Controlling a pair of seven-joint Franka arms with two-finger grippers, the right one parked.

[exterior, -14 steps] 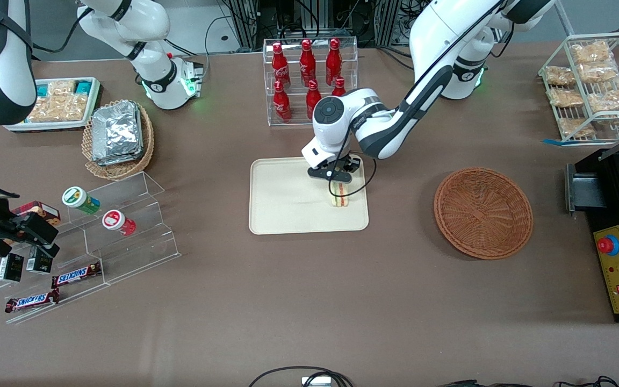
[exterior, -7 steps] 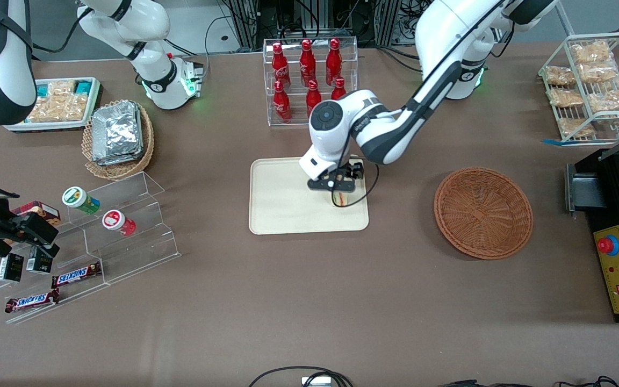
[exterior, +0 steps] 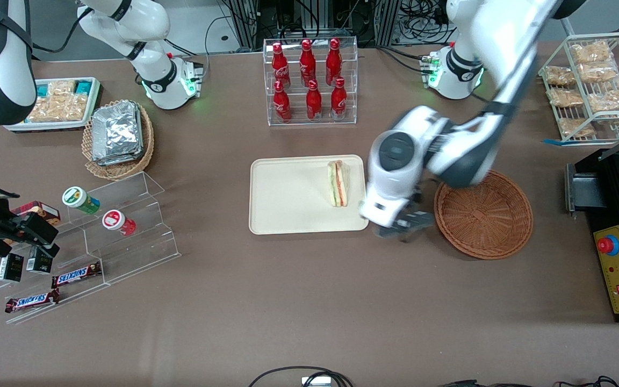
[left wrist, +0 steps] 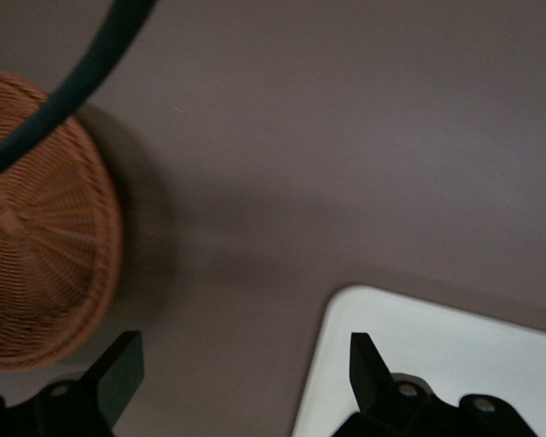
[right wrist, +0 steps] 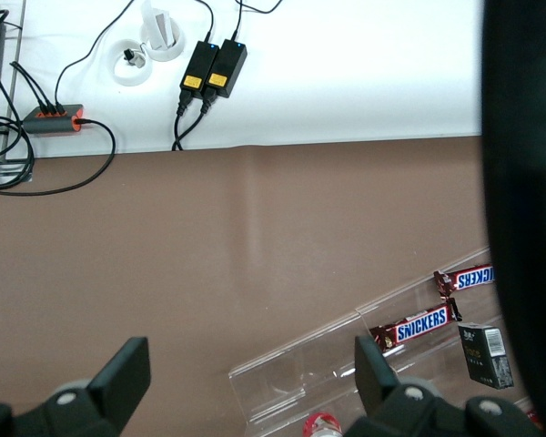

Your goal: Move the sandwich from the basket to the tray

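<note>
Sandwich [exterior: 338, 183] lies on the tray [exterior: 288, 209], near the rim on the basket side, long axis running 12-to-6 in the front view. Basket [exterior: 484, 213] holds nothing. Claw [exterior: 402, 224] hangs over bare table [exterior: 309, 301] in the gap between tray and basket, fingers [left wrist: 118, 369] spread wide, gripping nothing. From the claw the sandwich sits at roughly 10 o'clock, clear of it. Judgement: placement looks done; only withdrawal is left.
</note>
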